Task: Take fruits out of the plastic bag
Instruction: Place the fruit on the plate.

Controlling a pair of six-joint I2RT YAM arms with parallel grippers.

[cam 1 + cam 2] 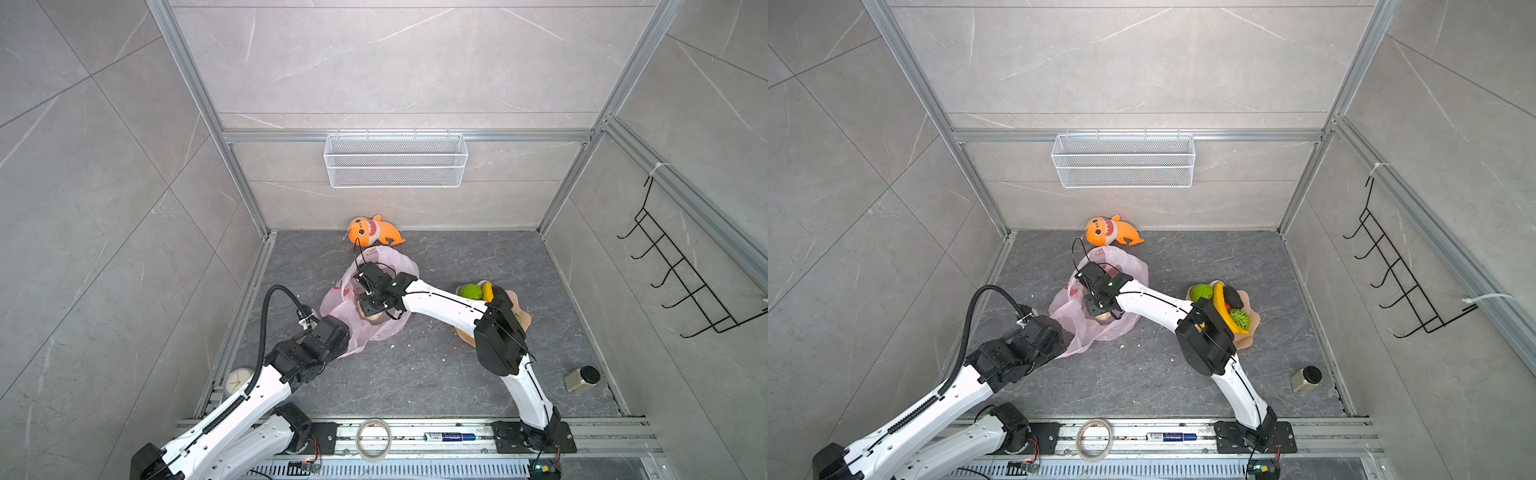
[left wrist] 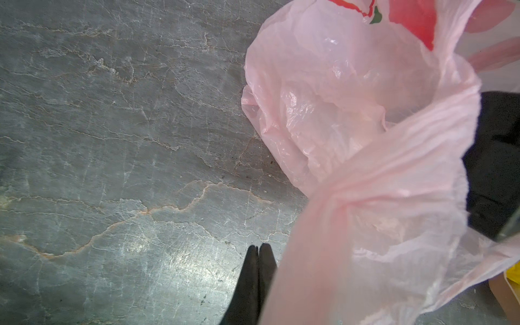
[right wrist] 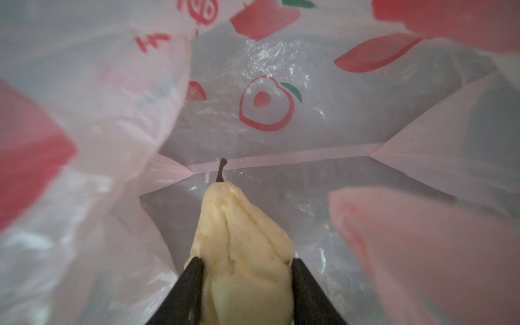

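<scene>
The pink plastic bag point(image 1: 365, 332) point(image 1: 1092, 334) lies crumpled mid-floor. My right gripper point(image 3: 246, 260) reaches into its mouth and is shut on a beige pear-shaped fruit point(image 3: 242, 225), whose stem points at the bag's bottom seam; that fruit peeks out under the wrist point(image 1: 1102, 316). My left gripper point(image 2: 258, 247) is shut on the bag's near corner, holding it up. The bag's twisted handle point(image 2: 380, 183) runs taut past its side. Other fruits lie on the peach plate point(image 1: 1246, 340): a green ball point(image 1: 1200, 292), a yellow banana point(image 1: 1223, 309) and a dark avocado point(image 1: 1232, 296).
An orange plush shark point(image 1: 374, 230) lies by the back wall behind the bag. A small jar point(image 1: 582, 378) lies at the right front. A tape roll point(image 1: 374, 439), a marker point(image 1: 451, 436) and a clock point(image 1: 239, 380) sit along the front rail.
</scene>
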